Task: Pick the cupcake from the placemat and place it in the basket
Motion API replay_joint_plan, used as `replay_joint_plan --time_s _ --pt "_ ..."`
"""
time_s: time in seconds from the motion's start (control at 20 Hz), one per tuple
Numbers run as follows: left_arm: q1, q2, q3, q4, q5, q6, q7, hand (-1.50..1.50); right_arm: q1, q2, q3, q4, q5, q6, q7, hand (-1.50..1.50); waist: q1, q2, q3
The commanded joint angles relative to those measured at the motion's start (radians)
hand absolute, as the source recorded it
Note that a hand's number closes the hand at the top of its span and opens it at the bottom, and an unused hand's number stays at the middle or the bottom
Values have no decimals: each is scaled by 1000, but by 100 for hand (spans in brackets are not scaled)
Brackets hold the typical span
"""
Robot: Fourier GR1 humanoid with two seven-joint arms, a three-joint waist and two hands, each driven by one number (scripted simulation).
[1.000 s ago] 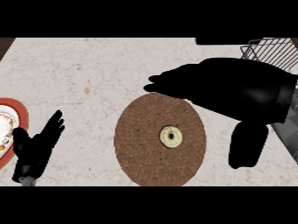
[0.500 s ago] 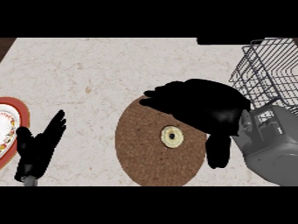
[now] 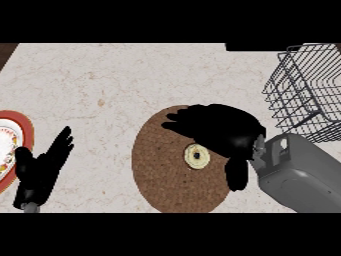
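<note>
A round brown woven placemat (image 3: 165, 180) lies on the counter's middle. On it sits the cupcake (image 3: 196, 155), seen from above as a pale yellow disc with a darker centre. My right hand (image 3: 216, 127) hovers over the mat's far right part, its fingers spread toward the left just above and beside the cupcake, thumb hanging down at its right. Nothing is held in it. The wire basket (image 3: 313, 95) stands at the right back of the counter. At the lower left my left hand (image 3: 44, 165) rests open with fingers up.
A plate (image 3: 10, 132) with a red rim and a dark item on it lies at the left edge. The counter's dark edge shows at the upper left corner. My grey right forearm (image 3: 306, 177) fills the lower right.
My right hand has come down and leftward toward the cupcake, and my right arm has moved so that more of the basket shows. The left hand has not moved.
</note>
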Motion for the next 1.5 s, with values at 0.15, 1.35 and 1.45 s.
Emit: replay_joint_plan --time_s 0.15,1.35,1.45 --pt "64 -25 -31 11 -21 27 93 0 31 23 5 41 81 -9 -62 -150 -3 5 -12" --pt "72 -74 16 97 -49 -34 25 0 89 170 92 274 349 -99 -180 -150 -3 8 -13" --pt "76 -90 -10 64 -75 -6 56 0 108 189 103 289 388 -151 -188 -150 -3 8 -13"
